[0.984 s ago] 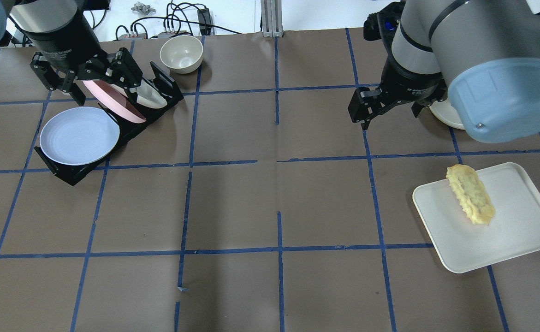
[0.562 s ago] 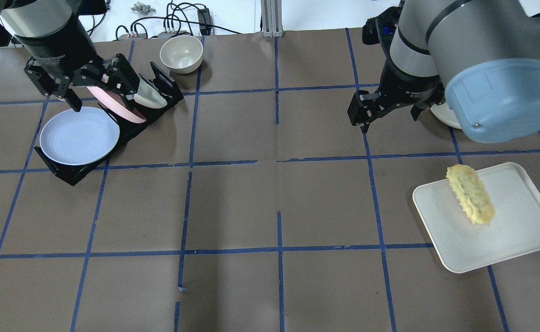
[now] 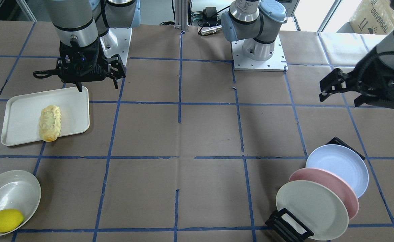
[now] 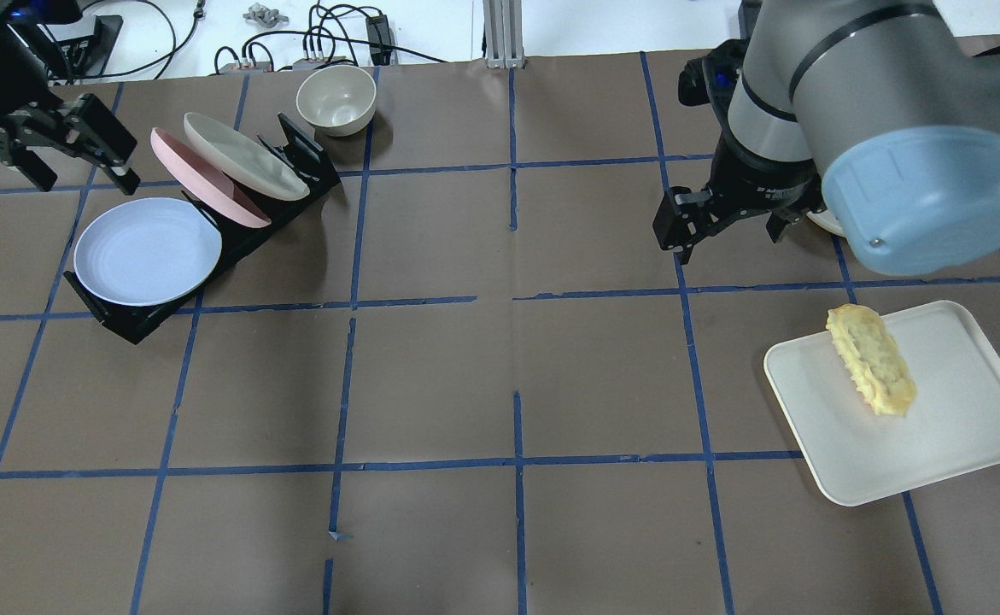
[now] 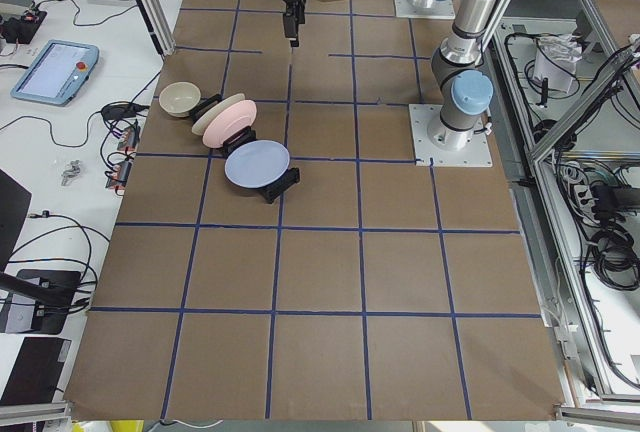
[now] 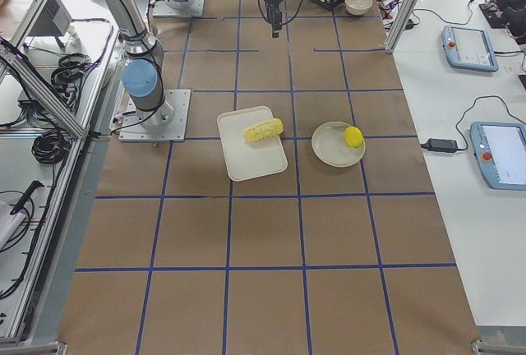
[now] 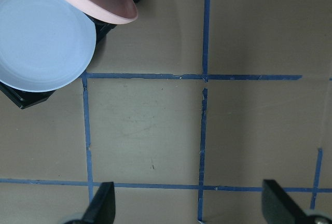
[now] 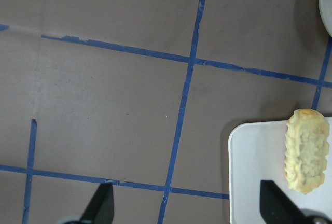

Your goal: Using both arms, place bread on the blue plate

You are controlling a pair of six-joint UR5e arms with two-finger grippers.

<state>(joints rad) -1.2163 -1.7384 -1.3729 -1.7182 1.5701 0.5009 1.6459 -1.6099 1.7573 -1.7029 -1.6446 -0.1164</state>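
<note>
The bread, a pale-yellow ridged loaf, lies on the left part of a white tray; it also shows in the front view and the right wrist view. The blue plate leans in the front slot of a black rack at far left and shows in the left wrist view. My left gripper is open and empty, above the table beyond the rack's left end. My right gripper is open and empty, above the table beyond the tray's far-left corner.
A pink plate and a cream-white plate stand in the same rack behind the blue one. A cream bowl sits at the back. A white dish holding a lemon lies beyond the tray.
My left gripper has moved left, off the rack, uncovering the pink and cream plates. My right gripper has shifted slightly toward the tray. Bread and plates have not moved.
</note>
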